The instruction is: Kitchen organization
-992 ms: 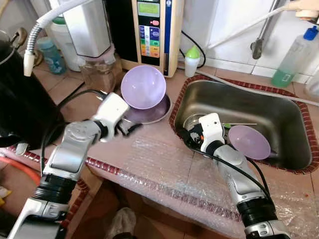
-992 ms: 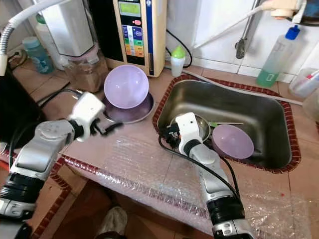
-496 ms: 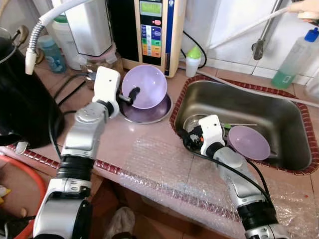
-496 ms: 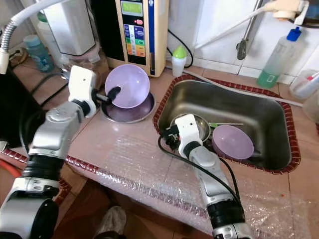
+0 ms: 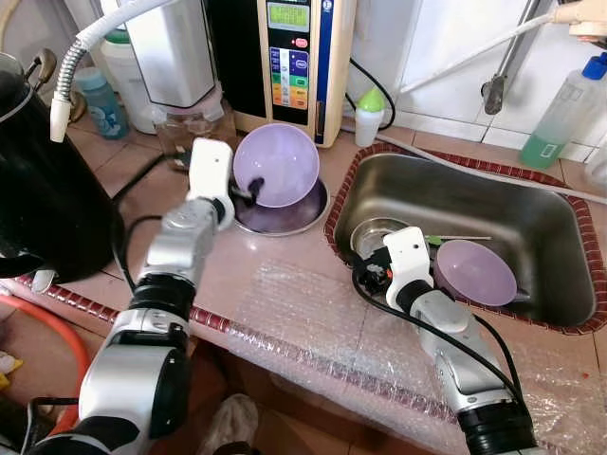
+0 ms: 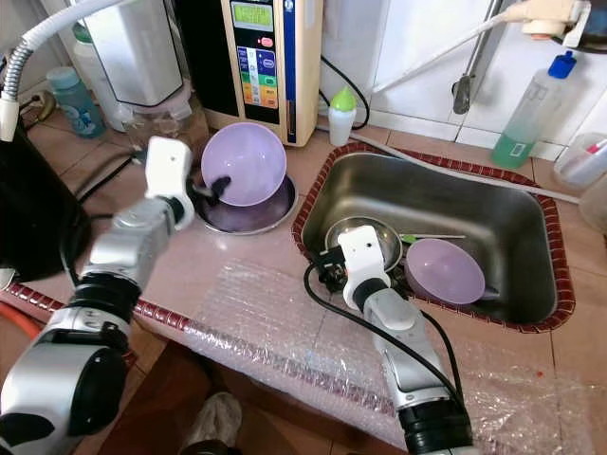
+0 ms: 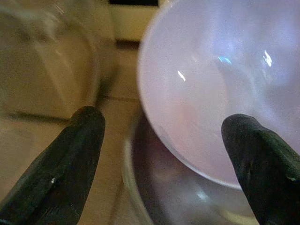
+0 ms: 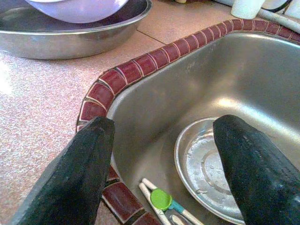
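From the head views, the left gripper (image 5: 248, 187) reaches to a purple bowl (image 5: 277, 163) tilted in a metal dish (image 5: 294, 214) on the counter, left of the sink (image 5: 531, 204). The right gripper (image 6: 332, 270) sits at the sink's near left rim.

Left wrist view: fingers (image 7: 70, 159) spread apart, straddling the bowl's rim.

Right wrist view: fingers (image 8: 79, 168) released, empty, above a metal plate (image 8: 206, 164) in the sink.

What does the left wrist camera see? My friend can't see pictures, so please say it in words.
Two black fingers of the left tool are spread wide open around the rim of a tilted purple bowl. The bowl leans inside a shiny metal dish on the tan counter, with a blurry glass jar nearby.
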